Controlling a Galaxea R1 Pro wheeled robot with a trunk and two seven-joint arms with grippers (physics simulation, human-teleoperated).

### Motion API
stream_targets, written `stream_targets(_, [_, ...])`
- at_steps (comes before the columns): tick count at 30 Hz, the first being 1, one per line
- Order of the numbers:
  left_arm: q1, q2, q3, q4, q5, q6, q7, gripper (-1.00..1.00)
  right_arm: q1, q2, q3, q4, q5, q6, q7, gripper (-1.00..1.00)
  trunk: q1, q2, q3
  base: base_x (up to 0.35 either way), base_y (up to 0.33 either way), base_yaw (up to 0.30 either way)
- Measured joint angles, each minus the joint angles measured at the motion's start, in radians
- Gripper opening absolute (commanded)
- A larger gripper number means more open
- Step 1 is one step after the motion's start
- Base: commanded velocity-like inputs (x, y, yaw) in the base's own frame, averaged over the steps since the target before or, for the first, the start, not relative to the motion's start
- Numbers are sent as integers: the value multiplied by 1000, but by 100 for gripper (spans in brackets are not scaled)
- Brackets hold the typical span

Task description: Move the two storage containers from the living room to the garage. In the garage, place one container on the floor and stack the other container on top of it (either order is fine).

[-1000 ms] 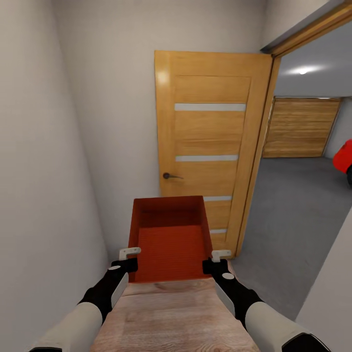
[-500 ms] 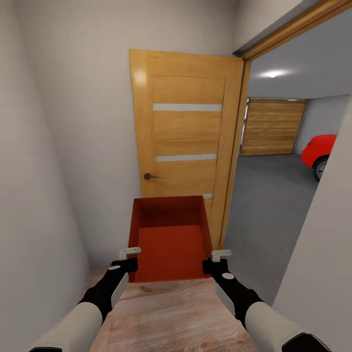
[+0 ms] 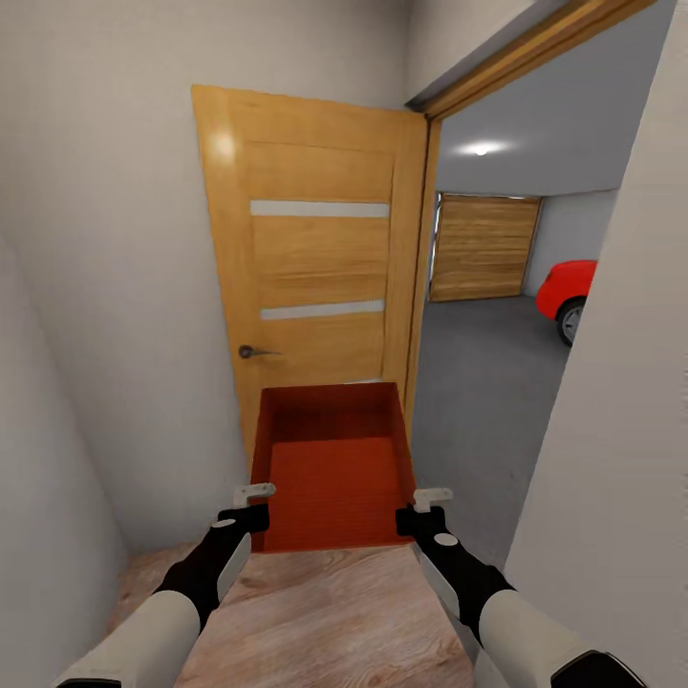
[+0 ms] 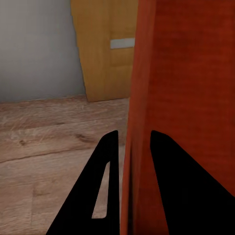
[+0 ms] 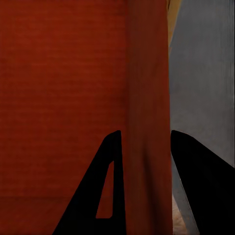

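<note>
Orange-red storage container (image 3: 333, 465) hangs between both arms. Left gripper (image 3: 252, 497) and right gripper (image 3: 432, 499) each clamp a side wall. Wooden door (image 3: 311, 258) stands beyond.

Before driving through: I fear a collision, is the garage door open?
Open: the wooden door is swung aside, showing garage floor beyond.

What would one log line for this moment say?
carrying storage container | left gripper, right gripper clamp side walls | facing open door | garage ahead-right
</note>
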Motion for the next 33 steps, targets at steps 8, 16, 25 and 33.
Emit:
stream_targets(8, [0,0,0,0,0,0,0,-100,0,0,0,0,0,0,0,-100,0,0,0,182,0,-260])
stream_targets(16, [0,0,0,0,0,0,0,-100,0,0,0,0,0,0,0,-100,0,0,0,178,0,-260])
stream_targets(25, [0,0,1,0,-1,0,0,-100,0,0,0,1,0,0,0,-100,0,0,0,102,0,-153])
stream_targets(33, [0,0,1,-1,-1,0,0,-100,0,0,0,0,0,0,0,-100,0,0,0,4,0,-4])
